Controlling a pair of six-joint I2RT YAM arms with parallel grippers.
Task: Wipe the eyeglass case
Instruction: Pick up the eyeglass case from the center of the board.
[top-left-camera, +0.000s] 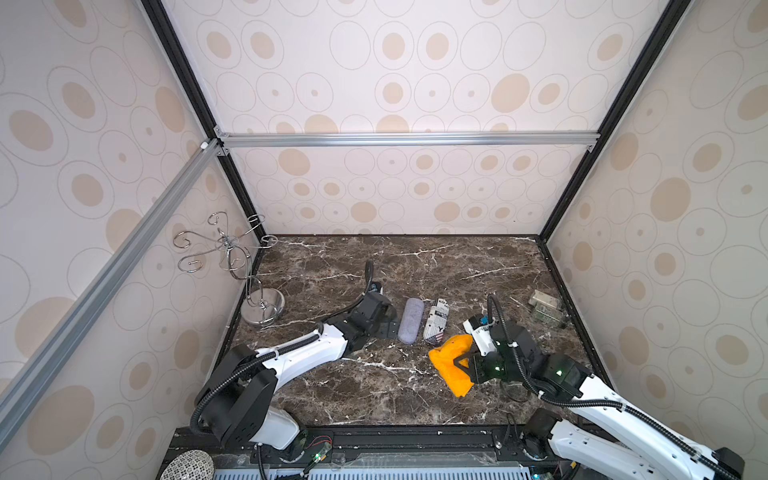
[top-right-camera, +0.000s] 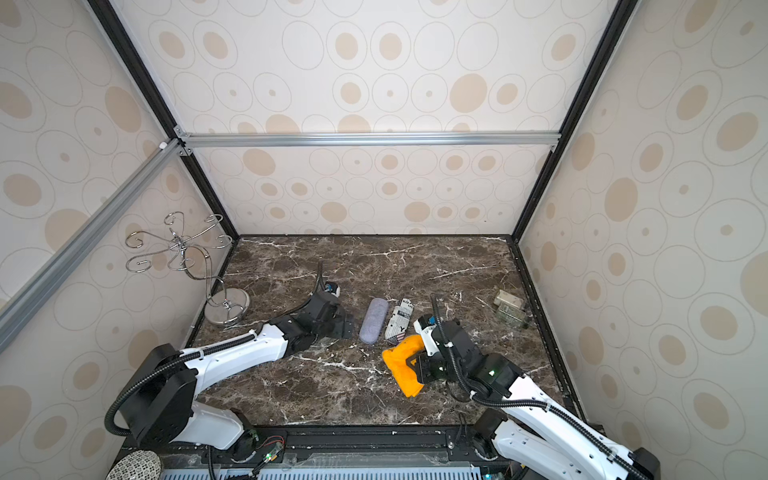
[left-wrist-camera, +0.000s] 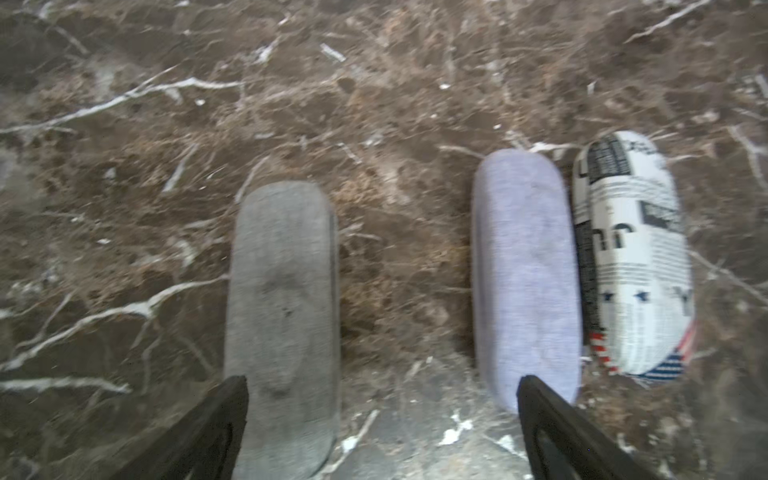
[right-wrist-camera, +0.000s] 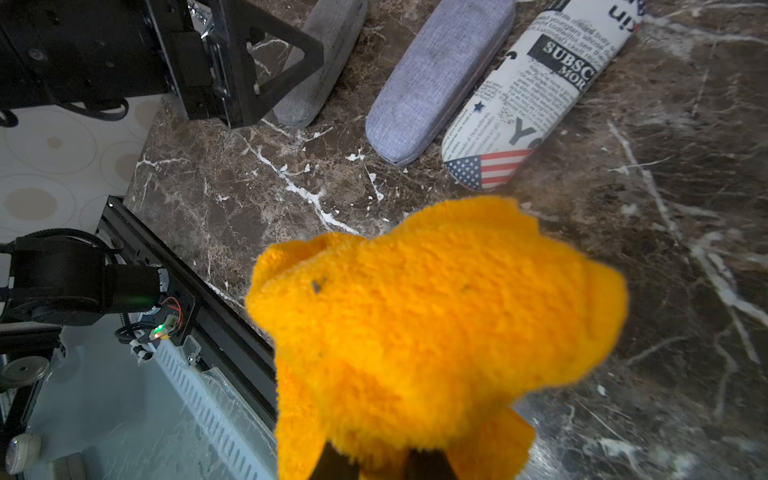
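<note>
Nearest me, the right hand (top-left-camera: 465, 364) pinches the orange cloth (right-wrist-camera: 436, 316). Beyond it the left hand (left-wrist-camera: 384, 386) is spread wide, gripping nothing, its fingers (left-wrist-camera: 216, 424) either side of the grey eyeglass case (left-wrist-camera: 282, 299) lying flat on the bench (left-wrist-camera: 374, 104). Unheld, I reckon that case could skid under a wipe into the lilac case (left-wrist-camera: 525, 270) nearby, with the newsprint case (left-wrist-camera: 631, 257) beyond.

Bright even light; soft shadows; left wrist view motion-blurred.

"SUBSC" and "MOR" on the newsprint-patterned case (right-wrist-camera: 536, 99)
</note>
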